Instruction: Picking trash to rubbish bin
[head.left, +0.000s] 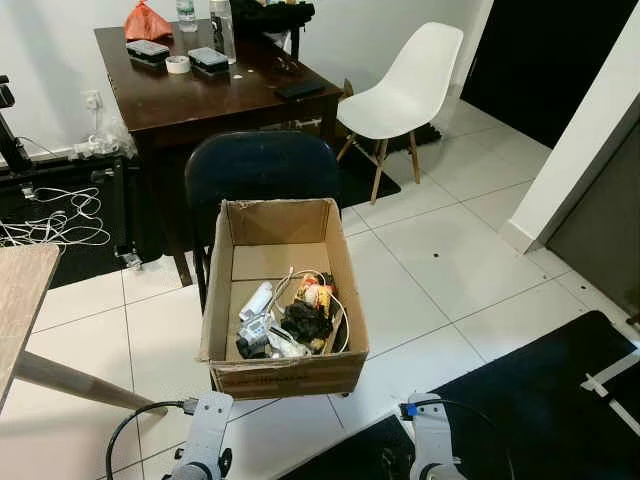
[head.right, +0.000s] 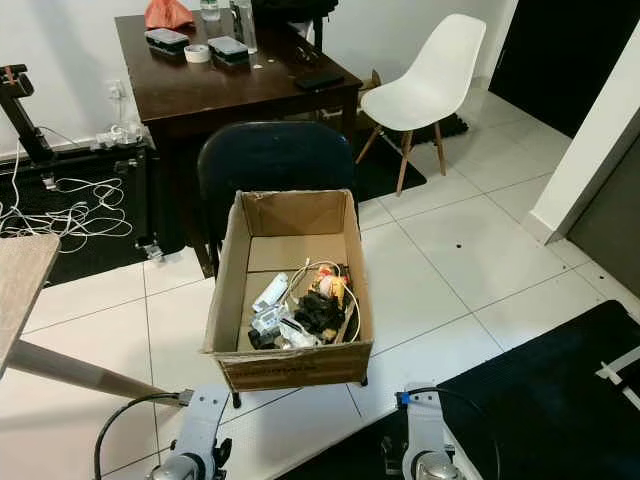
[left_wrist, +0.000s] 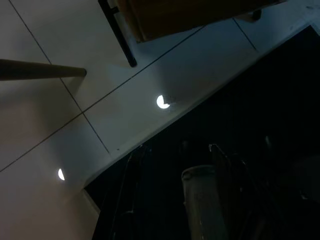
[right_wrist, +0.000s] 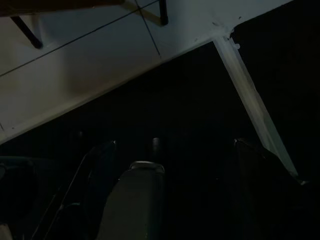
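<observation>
Fingers of both grippers are hanging in shadow, so you cannot tell their spread. Your trash (head.left: 290, 320) is lying heaped in the box (head.left: 345, 290) on the chair (head.left: 262, 165); it looks light, soft and tangled, so pinch one loose piece.

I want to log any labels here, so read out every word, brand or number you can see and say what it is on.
No text can be read.
Cardboard box: dark marks on its front wall, too blurred to read.
Trash in the box: any print is too small.
Items on the dark table: too small and too far.
</observation>
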